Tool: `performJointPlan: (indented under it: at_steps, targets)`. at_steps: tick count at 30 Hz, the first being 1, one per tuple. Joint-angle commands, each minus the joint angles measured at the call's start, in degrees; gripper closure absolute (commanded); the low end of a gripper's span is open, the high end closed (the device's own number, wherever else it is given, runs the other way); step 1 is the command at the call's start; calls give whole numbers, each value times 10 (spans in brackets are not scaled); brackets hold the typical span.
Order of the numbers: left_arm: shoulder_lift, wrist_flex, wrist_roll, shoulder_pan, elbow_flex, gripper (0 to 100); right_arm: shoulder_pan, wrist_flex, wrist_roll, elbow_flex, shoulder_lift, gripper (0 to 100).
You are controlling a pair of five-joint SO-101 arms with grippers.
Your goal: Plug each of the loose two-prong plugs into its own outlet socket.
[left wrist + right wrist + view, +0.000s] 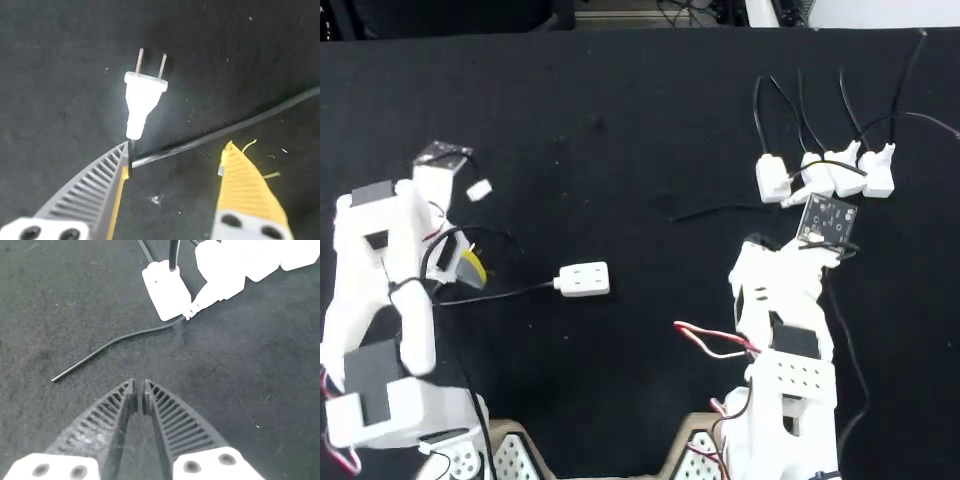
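The black cloth-covered table [620,120] filled the high view. On it, the white left arm [380,260] stood at 8 o'clock and the white right arm [785,310] at 5 o'clock, with its far end pointing toward 1 o'clock.

At 2 o'clock a row of four white boxy blocks [845,170] lay side by side, touching or nearly so. A thin black cord [800,110] ran from each toward 12 o'clock. A white tapered plug [212,295] rested against the row's 9 o'clock end, and its thin black lead [115,342] trailed loosely over the cloth toward the centre. Whether its prongs sat in a socket could not be told.

Just off centre toward 7 o'clock lay a single white rectangular outlet block [585,279] with its slotted face up. Its black cable [510,292] ran toward the left arm.

The right gripper [139,385] hung over bare cloth near the row. Its grey ribbed fingers were pressed together with nothing between them.

The left gripper [177,147] had its grey finger [95,185] and yellow finger [245,185] spread wide. Neither held anything.

Smallest was the white two-prong plug [142,100], which lay flat at 9 o'clock. Its bare metal prongs pointed away from the fingers, and its cord end lay just at the grey finger's tip.
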Motion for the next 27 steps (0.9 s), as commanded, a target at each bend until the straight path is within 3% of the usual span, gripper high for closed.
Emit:
performJointPlan:
  at_steps: [1, 9, 16, 27]
  targets:
    - [20, -31, -10, -7, -56, 712, -13, -14, -1, -31, -15, 981]
    - [120, -39, -69, -15, -121, 712, -13, -14, -1, -31, -15, 981]
    - [208, -34, -71, -39, -213, 712, -14, -14, -1, -31, -15, 981]
    - [231, -38, 7, -7, -240, 715, -14, -14, -1, -31, -15, 981]
